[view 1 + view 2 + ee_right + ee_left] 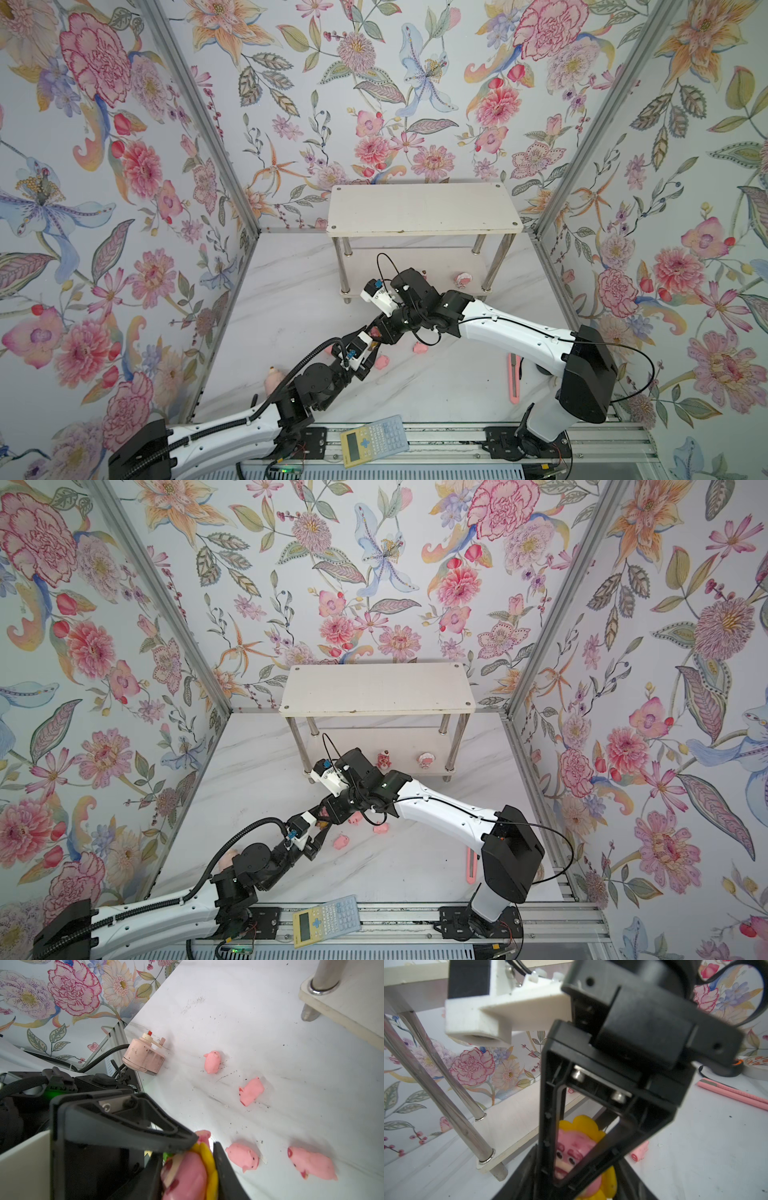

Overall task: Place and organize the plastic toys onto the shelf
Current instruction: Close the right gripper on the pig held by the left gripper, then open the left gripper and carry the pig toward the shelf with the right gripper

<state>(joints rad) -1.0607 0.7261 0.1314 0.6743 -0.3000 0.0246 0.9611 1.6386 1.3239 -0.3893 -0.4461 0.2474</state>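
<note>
The yellow-maned pink toy (577, 1147) hangs above the table in front of the shelf (424, 208). My right gripper (187, 1167) is shut on it, its fingers (225, 1169) pressing on both sides. My left gripper (577, 1188) is around the same toy (187, 1178), jaws open and wide of it. In both top views the two grippers meet at the toy (376, 332) (323, 812). Several pink pigs (243, 1157) lie on the table beside them. A dark pink-red bear (383, 759) and a round pink-and-white toy (425, 760) stand on the shelf's lower tier.
A pink utility knife (514, 378) lies at the right by the right arm. A yellow-and-grey calculator (374, 440) rests on the front rail. A round pink device (143, 1057) sits at the left wall. Chrome shelf legs (436, 1088) stand close to the grippers.
</note>
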